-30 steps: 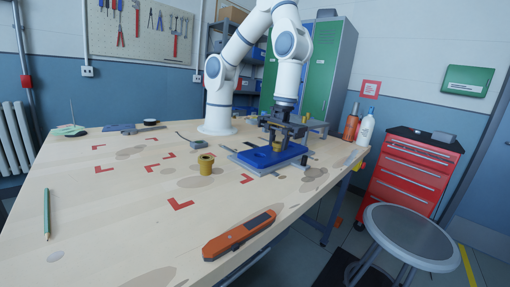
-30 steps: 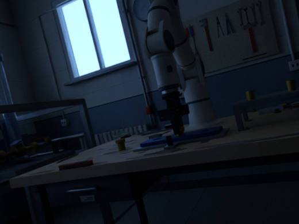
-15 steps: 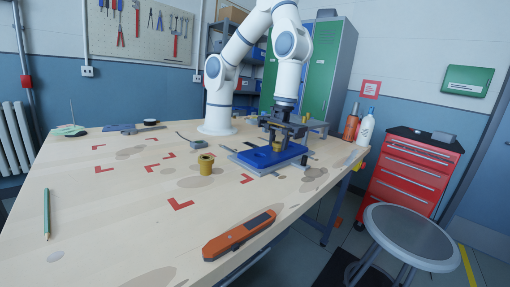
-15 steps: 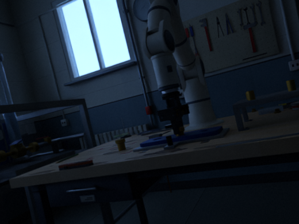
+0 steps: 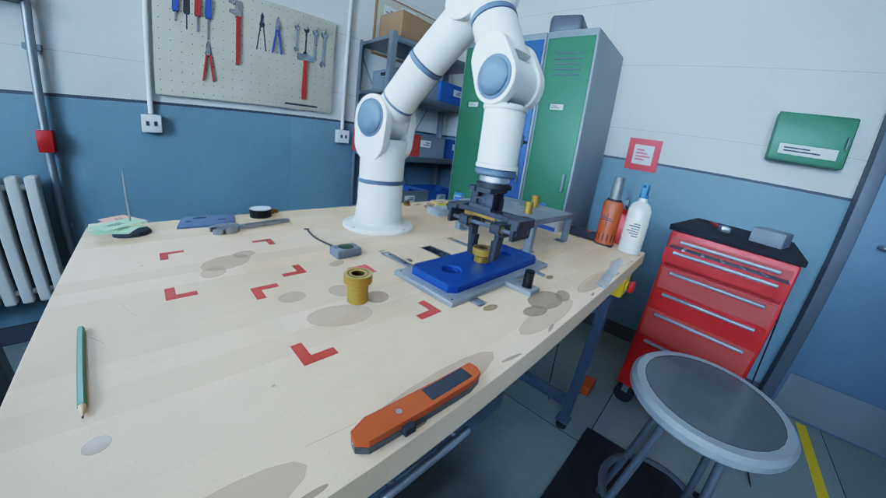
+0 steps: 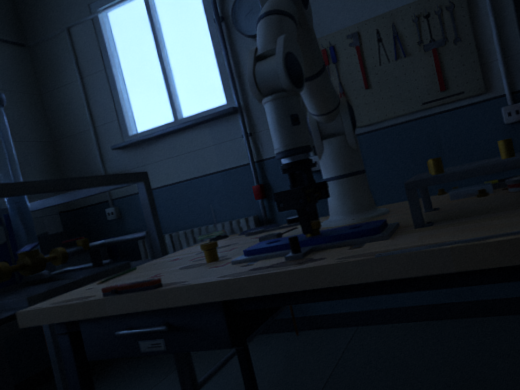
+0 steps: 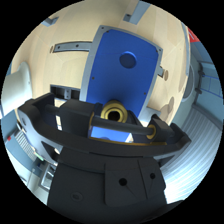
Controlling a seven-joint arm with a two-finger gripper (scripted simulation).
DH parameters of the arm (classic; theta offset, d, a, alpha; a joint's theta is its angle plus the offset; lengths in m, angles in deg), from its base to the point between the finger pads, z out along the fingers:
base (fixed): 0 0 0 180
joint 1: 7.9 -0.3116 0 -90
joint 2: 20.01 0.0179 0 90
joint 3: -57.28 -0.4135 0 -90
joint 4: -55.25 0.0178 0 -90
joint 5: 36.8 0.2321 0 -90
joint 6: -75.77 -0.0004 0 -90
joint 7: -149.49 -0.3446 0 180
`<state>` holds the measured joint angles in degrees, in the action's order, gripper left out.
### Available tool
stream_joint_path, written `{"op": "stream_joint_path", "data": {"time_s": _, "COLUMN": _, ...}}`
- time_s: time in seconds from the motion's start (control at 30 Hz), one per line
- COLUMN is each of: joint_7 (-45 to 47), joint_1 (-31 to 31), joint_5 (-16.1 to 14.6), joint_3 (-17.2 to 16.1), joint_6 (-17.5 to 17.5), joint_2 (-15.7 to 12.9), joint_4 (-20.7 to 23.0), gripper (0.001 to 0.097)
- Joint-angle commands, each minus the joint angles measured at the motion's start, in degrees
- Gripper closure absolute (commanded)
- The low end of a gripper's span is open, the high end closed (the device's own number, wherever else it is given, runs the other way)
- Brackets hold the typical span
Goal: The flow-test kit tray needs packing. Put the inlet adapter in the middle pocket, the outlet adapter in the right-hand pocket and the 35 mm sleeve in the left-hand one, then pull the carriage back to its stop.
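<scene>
A brass adapter (image 5: 481, 253) (image 7: 115, 113) stands upright at the middle of the blue kit tray (image 5: 473, 268) (image 7: 121, 74), which sits on a grey carriage plate near the bench's right edge. One empty round pocket (image 5: 451, 270) (image 7: 127, 60) shows in the tray nearer the bench's middle. A second brass fitting (image 5: 357, 285) (image 6: 209, 251) stands upright on the bench to the tray's left. Two small brass parts (image 5: 531, 203) stand on a grey raised stand behind the tray. A black knob (image 5: 528, 278) sits at the carriage's near right corner. My gripper (image 5: 481, 253) (image 6: 309, 226) (image 7: 118, 116) reaches straight down and grips the brass adapter.
The robot's white base (image 5: 378, 204) stands behind the tray on the left. An orange utility knife (image 5: 414, 408) lies at the bench's near edge and a green pencil (image 5: 80, 370) at far left. Spray bottles (image 5: 624, 218) stand at the back right corner. Red corner marks dot the bench.
</scene>
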<state>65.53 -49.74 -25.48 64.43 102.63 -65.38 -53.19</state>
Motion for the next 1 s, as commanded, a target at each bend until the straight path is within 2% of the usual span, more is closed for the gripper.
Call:
{"op": "stream_joint_path", "data": {"time_s": 0.0, "joint_7": 0.0, "joint_1": 0.0, "joint_5": 0.0, "joint_3": 0.0, "joint_6": 0.0, "joint_2": 0.1, "joint_4": 0.0, "gripper": 0.0881}}
{"op": "stream_joint_path", "data": {"time_s": 0.97, "joint_7": 0.0, "joint_1": 0.0, "joint_5": 0.0, "joint_3": 0.0, "joint_6": 0.0, "joint_2": 0.1, "joint_4": 0.0, "gripper": 0.0306}}
